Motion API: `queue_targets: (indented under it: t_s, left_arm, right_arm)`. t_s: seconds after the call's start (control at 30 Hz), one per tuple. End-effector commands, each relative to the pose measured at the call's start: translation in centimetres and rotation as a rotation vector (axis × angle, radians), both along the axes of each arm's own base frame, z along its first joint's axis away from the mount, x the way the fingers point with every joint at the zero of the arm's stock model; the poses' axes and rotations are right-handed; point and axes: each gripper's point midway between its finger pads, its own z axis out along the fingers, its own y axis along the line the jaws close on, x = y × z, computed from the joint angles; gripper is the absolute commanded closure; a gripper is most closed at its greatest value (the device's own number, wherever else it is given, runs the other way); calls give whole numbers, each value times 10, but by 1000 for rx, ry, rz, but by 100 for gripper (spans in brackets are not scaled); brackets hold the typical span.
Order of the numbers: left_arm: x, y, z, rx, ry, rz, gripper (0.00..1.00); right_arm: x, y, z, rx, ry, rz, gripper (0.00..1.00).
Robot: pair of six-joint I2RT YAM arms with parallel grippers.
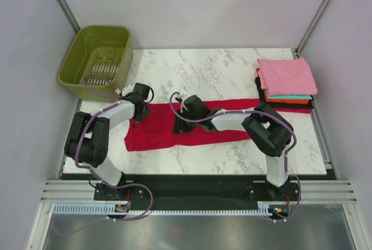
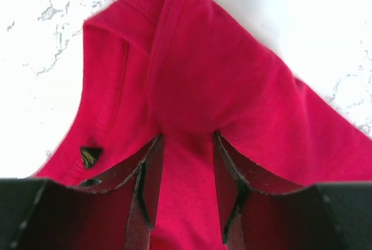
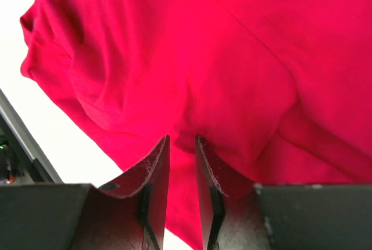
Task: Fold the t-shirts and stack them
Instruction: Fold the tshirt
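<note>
The crimson t-shirt (image 1: 157, 131) lies stretched as a long band across the middle of the marble bench (image 1: 203, 70), and both tools are down on it. The left tool (image 2: 186, 139) sits at the shirt's left end, by the neckline. Its fingers (image 2: 152, 171) stand partly apart with a thick ridge of red cloth filling the gap between them, but they do not pinch it, so it does not have hold of the shirt. Just outside one finger, a small black label (image 2: 90, 156) shows on the inside of the collar band. Ahead of the fingertips the cloth narrows to a point, with bare bench on either side. The right tool (image 3: 182, 139) is at the shirt's middle, to the right of the left tool and well apart from it. Its fingers (image 3: 156, 171) are drawn almost together, leaving only a slim gap with red cloth in it, and folds gather toward the tips, but it is opening and does not grip the shirt. Beyond this tool and far to its right, at the back corner of the bench, stands a stack of folded shirts: a pink t-shirt (image 1: 288, 75) on top, then thin edges of a teal t-shirt (image 1: 290, 96), an orange t-shirt, a black t-shirt and a red t-shirt at the bottom. Beyond the left tool and to its left, an olive-green basket (image 1: 70, 70) sits at the bench's far corner.
</note>
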Motion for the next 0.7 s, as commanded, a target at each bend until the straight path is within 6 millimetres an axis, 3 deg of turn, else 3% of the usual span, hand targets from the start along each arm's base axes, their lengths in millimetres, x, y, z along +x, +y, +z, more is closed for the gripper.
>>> queue_targets:
  t_s: [0.0,0.07,0.2,0.33,0.43,0.5,0.67]
  left_arm:
    - [3,4,-3,17,18,-6,53]
    - [3,5,-3,28,21,-8,53]
    - [7,4,1,54,5,-16,54]
    - [13,-2,-2,109,19,-31,54]
    - [17,-6,-9,116,59,-31,54]
    - [24,-8,-10,118,71,-28,54]
    - [48,-21,-9,105,67,-37,55]
  right_arm:
    - [2,-24,2,-107,-22,-30,68]
    - [-1,-19,20,-61,-47,-2,64]
    - [-1,-20,49,-10,-110,7,46]
    - [12,-43,70,-58,-207,-87,41]
    - [32,-89,75,-220,-288,-272,38]
    - [41,-135,70,-372,-326,-445,40]
    - [37,-226,65,-560,-334,-775,50]
